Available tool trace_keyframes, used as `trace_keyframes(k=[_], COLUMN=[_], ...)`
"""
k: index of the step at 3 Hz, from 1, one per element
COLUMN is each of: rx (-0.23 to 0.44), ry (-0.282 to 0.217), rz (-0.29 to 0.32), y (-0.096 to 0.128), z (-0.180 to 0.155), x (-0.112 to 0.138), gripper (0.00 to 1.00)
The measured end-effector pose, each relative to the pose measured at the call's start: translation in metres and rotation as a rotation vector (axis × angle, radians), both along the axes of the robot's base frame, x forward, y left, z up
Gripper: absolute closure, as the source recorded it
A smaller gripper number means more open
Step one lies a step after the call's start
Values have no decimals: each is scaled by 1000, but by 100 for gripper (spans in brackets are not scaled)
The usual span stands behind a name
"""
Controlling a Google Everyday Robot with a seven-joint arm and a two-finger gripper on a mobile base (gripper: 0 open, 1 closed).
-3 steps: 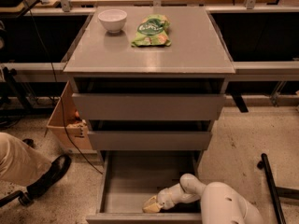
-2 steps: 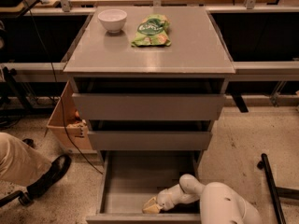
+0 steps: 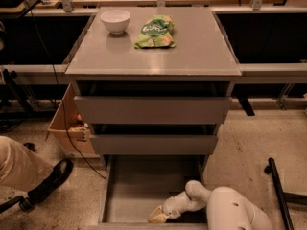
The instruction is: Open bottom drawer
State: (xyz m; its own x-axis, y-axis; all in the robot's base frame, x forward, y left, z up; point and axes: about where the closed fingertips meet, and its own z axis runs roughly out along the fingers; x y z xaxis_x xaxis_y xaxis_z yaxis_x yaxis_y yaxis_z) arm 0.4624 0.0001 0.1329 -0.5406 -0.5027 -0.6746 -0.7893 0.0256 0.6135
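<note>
The bottom drawer (image 3: 139,186) of the grey cabinet stands pulled out towards me, showing its shallow grey tray; its front panel lies at the bottom edge of the view. My white arm reaches in from the lower right. My gripper (image 3: 157,217) sits inside the tray, low at the front, just behind the front panel. The mid-sized drawer (image 3: 153,143) and the tall top drawer (image 3: 152,110) above it are each pulled out a little.
On the cabinet top (image 3: 192,51) sit a white bowl (image 3: 115,20) and a green snack bag (image 3: 155,31). A cardboard box (image 3: 67,128) stands at the cabinet's left. A person's leg and black shoe (image 3: 45,181) are at lower left. A black bar (image 3: 280,195) lies at right.
</note>
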Motion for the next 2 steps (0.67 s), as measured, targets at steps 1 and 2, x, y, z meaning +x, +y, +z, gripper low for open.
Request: trace_keyframes(k=[1, 2], rx=[-27, -27], ry=[6, 11], rz=[6, 10], y=[-20, -20], z=[2, 2], x=[-14, -15], gripper=[100, 100])
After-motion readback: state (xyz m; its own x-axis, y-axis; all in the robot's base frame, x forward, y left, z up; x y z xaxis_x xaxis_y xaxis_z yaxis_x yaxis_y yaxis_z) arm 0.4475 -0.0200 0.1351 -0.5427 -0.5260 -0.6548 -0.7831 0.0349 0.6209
